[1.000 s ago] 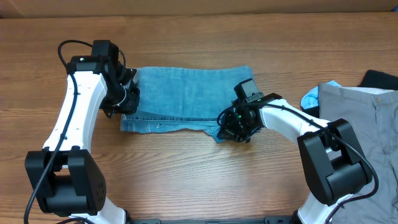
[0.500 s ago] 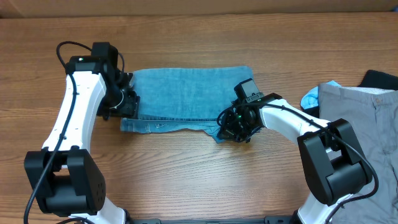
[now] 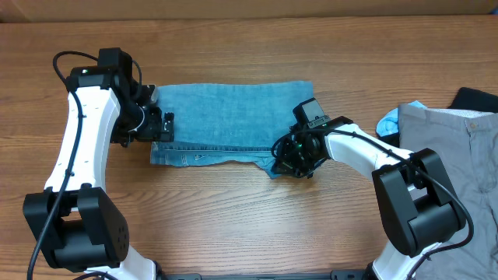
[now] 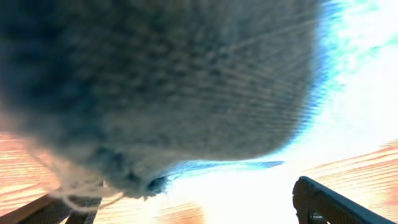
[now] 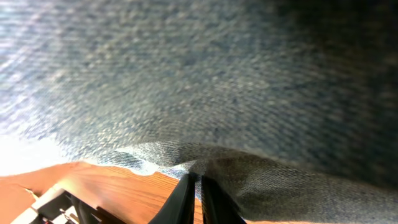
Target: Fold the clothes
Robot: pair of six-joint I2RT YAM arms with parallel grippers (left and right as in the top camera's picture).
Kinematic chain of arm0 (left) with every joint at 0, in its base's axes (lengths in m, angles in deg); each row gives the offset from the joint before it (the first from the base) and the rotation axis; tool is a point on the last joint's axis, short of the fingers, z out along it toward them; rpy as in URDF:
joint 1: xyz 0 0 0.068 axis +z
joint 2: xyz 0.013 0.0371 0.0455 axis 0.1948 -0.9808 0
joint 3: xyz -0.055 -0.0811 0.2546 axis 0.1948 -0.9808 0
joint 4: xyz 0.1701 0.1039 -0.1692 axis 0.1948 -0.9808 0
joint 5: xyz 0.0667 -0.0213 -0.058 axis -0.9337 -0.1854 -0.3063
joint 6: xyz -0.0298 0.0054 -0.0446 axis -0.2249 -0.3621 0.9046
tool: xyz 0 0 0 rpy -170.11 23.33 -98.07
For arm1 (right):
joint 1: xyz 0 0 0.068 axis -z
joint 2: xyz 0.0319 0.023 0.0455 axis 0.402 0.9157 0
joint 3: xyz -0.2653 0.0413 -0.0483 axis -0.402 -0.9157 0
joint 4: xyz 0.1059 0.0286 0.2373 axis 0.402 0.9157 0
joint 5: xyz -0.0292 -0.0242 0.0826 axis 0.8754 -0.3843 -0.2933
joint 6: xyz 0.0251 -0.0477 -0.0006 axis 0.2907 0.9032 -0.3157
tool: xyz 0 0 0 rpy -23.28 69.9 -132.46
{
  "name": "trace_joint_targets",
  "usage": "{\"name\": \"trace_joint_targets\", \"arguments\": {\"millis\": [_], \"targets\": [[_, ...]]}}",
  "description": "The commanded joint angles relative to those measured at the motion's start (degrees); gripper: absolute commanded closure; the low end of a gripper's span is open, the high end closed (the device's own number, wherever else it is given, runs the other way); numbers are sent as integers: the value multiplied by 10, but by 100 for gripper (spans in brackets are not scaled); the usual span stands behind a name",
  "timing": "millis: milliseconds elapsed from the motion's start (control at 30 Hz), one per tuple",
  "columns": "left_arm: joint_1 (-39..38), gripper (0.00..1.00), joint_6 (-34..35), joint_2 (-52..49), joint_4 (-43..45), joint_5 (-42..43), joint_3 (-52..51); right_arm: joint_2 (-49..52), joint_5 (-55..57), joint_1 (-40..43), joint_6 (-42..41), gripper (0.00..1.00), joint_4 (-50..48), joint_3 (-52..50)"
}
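Note:
The light-blue jeans (image 3: 233, 117) lie folded in a flat band across the middle of the table. At their left edge my left gripper (image 3: 165, 127) stands wide open with nothing held. In the left wrist view blurred denim (image 4: 161, 81) with frayed threads fills the top, close above the left gripper (image 4: 193, 211), and one finger (image 4: 336, 202) shows at the lower right. My right gripper (image 3: 292, 161) is at the lower right corner of the jeans. The right wrist view shows the right gripper (image 5: 199, 186) shut on a thin denim edge (image 5: 249, 180) just above the wood.
Plain grey trousers (image 3: 451, 163) lie at the right edge of the table. A small pale-blue garment (image 3: 389, 121) and a black one (image 3: 476, 99) lie next to them. Bare wooden table (image 3: 233, 218) runs along the front and behind the jeans.
My left gripper has opened, let go of the jeans' left edge and drawn back to the left. The right gripper has stayed in place, shut.

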Motion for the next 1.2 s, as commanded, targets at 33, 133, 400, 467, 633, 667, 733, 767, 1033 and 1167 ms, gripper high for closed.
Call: {"name": "trace_joint_targets", "arguments": {"millis": [33, 133, 400, 467, 633, 667, 733, 767, 1033, 1167], "targets": [[7, 0, 7, -4, 9, 23, 18, -58, -31, 5, 85, 91, 3, 36], [6, 0, 7, -4, 23, 62, 17, -111, -15, 7, 77, 91, 30, 70], [5, 0, 7, -4, 24, 74, 16, -155, 88, 28, 33, 85, 38, 105], [5, 0, 8, -4, 22, 75, 16, -140, 106, 33, 33, 85, 37, 105], [-9, 0, 8, -4, 33, 102, 8, -88, 110, 38, 21, 85, 24, 105], [-15, 0, 8, -4, 34, 102, 7, -75, 111, 39, 12, 85, 20, 105], [-27, 0, 7, -6, 36, 102, 5, -50, 118, 41, 3, 87, 9, 105], [-35, 0, 8, -7, 36, 102, 5, -36, 137, 45, -10, 89, 7, 105], [-54, 0, 10, -9, 22, 43, 5, 3, 165, 97, -63, 88, 24, 102], [-45, 0, 10, -9, 18, 36, 5, 22, 164, 117, -72, 88, 27, 93]]}}
